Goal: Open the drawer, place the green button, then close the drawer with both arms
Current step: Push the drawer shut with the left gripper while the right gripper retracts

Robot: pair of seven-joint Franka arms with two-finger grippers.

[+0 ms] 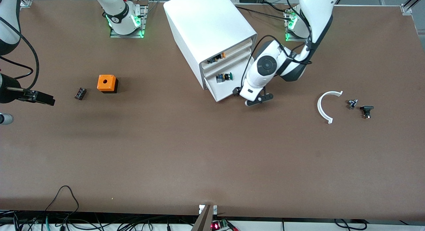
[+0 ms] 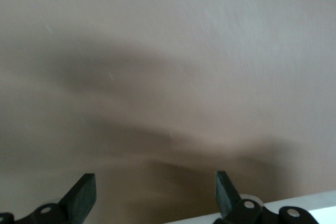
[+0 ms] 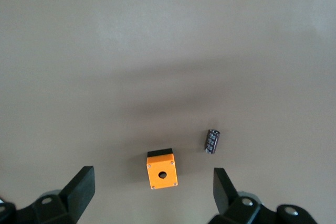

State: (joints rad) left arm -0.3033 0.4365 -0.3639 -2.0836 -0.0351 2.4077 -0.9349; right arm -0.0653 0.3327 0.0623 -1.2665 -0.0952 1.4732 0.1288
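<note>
Front view
- Cabinet (image 1: 212, 35): we count one white box, smooth plastic, its front turned toward the left arm's end and the camera.
- Drawer (image 1: 223, 86): lowest tier, one shallow white tray, pulled out; long axis runs along the cabinet front; it lies just beside the left gripper.
- Button (image 1: 224, 77): one, green round cap, blue-black stubby body, lying in the drawer, its long axis along the tray, cap toward the left arm's end.
- Upper tier: one orange-black piece (image 1: 216, 58) showing.
- Left gripper (image 1: 259, 100): low over the table by the drawer's corner, fingers spread wide, holding nothing.
- Right gripper (image 1: 41, 98): at the right arm's end, fingers apart, empty; this arm moves slowly.
- Orange cube (image 1: 107, 83): one, matte, round hole on top, black base, near the right gripper.
- Small black part (image 1: 80, 93): one, ribbed, between the cube and the right gripper.
- White arc (image 1: 327, 106): one curved plastic strip, well apart from the left gripper.
- Small parts: we count two, a metallic one (image 1: 352, 103) and a black one (image 1: 366, 111), beside the arc.

Left wrist view
- Fingers (image 2: 83, 198): two black pads wide apart over bare brown table (image 2: 168, 66); a white edge (image 2: 310, 203) shows beside one.

Right wrist view
- Fingers (image 3: 79, 192): two, wide apart, nothing between.
- Below them: one orange cube (image 3: 161, 170) and one ribbed black part (image 3: 212, 141), apart.
</note>
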